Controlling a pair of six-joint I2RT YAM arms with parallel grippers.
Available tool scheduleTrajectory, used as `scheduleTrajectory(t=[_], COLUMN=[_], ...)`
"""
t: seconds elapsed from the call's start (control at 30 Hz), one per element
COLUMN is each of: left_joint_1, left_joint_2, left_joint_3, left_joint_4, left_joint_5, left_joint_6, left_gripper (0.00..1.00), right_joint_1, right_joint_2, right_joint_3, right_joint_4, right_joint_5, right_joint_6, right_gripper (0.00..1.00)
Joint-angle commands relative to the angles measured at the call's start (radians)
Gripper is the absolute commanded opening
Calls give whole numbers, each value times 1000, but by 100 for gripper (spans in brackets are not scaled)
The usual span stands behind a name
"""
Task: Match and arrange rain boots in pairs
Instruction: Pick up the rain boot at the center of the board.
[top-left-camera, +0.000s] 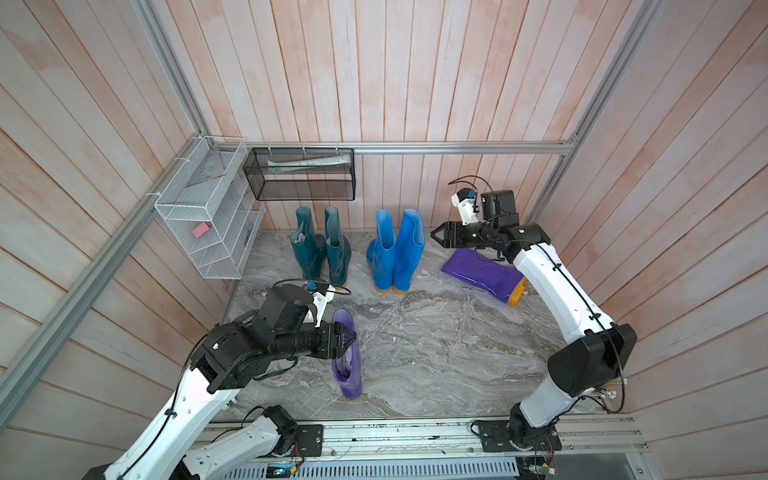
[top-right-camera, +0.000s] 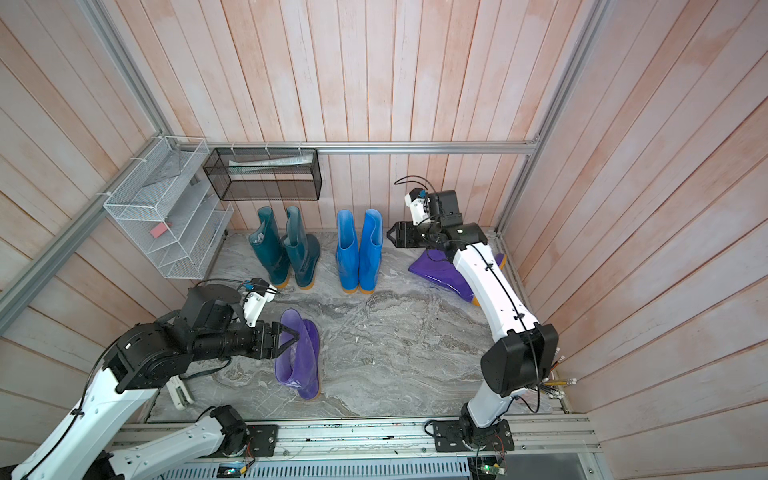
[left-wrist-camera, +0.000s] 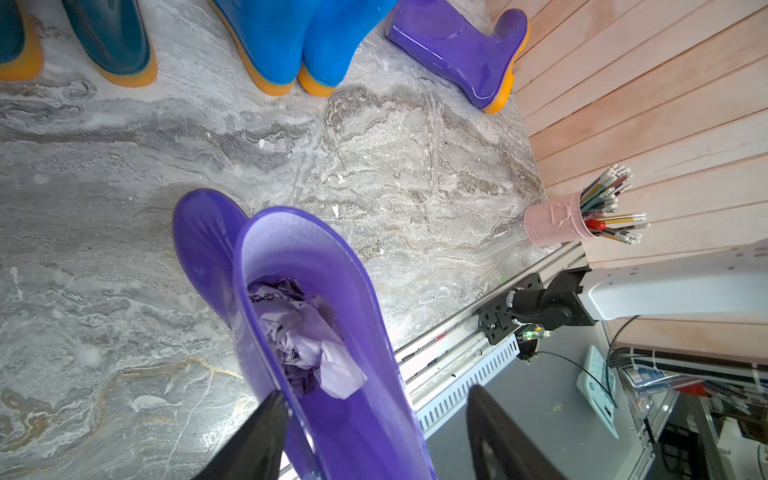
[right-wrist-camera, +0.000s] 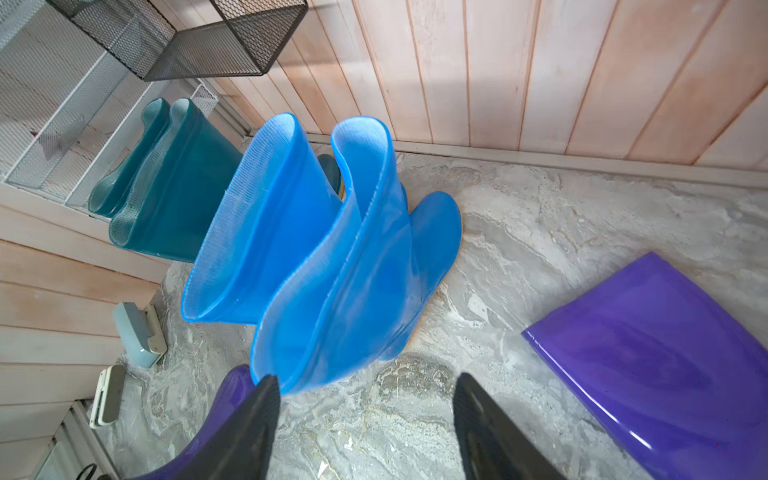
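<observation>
Left gripper (top-right-camera: 292, 340) spread wide astride upright purple boot (top-right-camera: 305, 365) cuff, unclamped; right gripper (top-right-camera: 390, 236) agape, empty.

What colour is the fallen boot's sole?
Orange sole on the glossy purple rubber boot; clearest in left wrist view.

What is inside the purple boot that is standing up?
You can see crumpled pale lilac paper stuffed down the shaft of the upright glossy purple rubber boot. The paper covers everything deeper, so the foot part inside cannot be seen.
</observation>
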Motion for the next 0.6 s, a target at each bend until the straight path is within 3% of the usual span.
scheduleTrajectory(t=[0.0,0.33,0.57], left_joint_1=[-13,-149,-182], left_joint_2=[4,96,131], left_joint_3=[-16,-42,-32], left_joint_4=[30,-16,-69], left_joint_5=[13,-114,-226], left_joint_6=[-13,-53,-86], left_gripper=[70,67,50], right_joint_1=[-13,-26,-30], right_joint_2=[-95,-268,-301], right_joint_3=[-113,-390,-438], right_joint_4=[93,184,191], right_joint_5=[11,7,9], right_joint_6=[36,111,124], right_gripper=[69,69,69])
